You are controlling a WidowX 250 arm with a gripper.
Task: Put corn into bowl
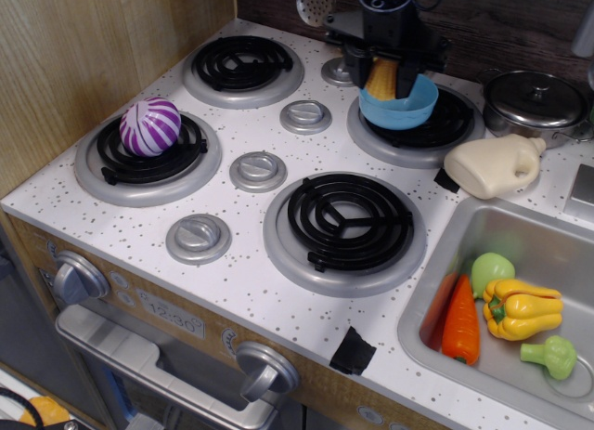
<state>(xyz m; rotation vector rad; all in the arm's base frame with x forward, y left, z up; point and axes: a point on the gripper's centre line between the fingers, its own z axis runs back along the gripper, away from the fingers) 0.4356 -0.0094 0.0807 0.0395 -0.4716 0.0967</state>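
Observation:
My black gripper (385,80) hangs over the light blue bowl (408,110), which sits on the back right burner. It is shut on the yellow ribbed corn (382,78), held between the two fingers just above the bowl's left half. The corn's lower tip is at about the bowl's rim level. The gripper body hides the far rim of the bowl.
A purple striped ball (149,126) sits on the left burner. A silver lidded pot (536,100) and a cream bottle (494,165) lie right of the bowl. The sink (557,240) holds a carrot (460,326), a yellow pepper (522,309) and green vegetables.

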